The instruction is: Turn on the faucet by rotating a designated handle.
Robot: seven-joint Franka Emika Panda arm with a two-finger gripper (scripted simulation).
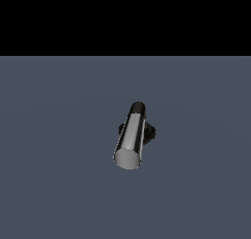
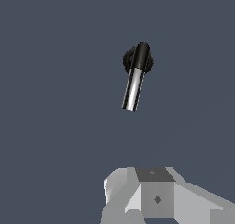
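White wrist housing (image 2: 156, 195) hangs well apart from the chrome handle (image 2: 132, 91).

Chrome handle (image 1: 130, 137) on black faucet (image 1: 147, 131)

A plain grey-blue floor (image 1: 54, 184) under black backdrop (image 1: 125, 17).

- The faucet (image 2: 137, 62) stood on the slate-grey worktop (image 2: 55, 126), its chrome handle (image 2: 133, 91) jutting from the black elbow (image 2: 142, 53).
- The end effector (image 2: 156, 198) sat well apart from it; its fingertips were in frame.
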